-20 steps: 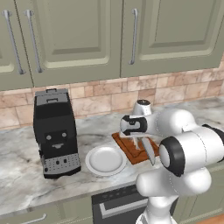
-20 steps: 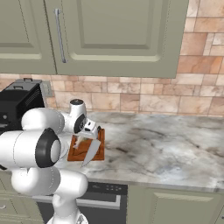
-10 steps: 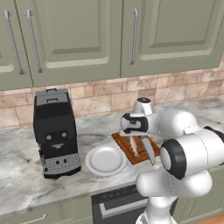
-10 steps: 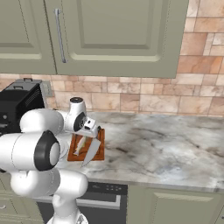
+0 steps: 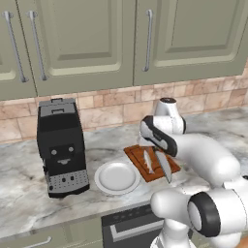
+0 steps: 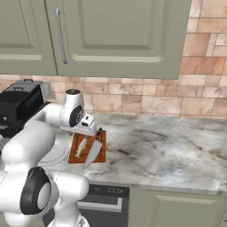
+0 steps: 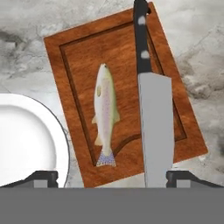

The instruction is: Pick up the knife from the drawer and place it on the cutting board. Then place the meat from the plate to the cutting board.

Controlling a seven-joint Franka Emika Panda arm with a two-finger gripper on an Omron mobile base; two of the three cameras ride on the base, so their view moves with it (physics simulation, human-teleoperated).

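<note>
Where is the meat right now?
The meat lies flat on the cutting board, beside the knife and next to the plate, directly below the open gripper.

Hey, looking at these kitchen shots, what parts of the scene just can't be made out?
- Knife: in the hand view, its blade tip is cut off at the bottom edge.
- Plate: in the hand view, its left part runs off the edge.
- Cutting board: in the right base view, its far end is hidden behind the arm.
- Drawer: whether it stands open cannot be told.
</note>
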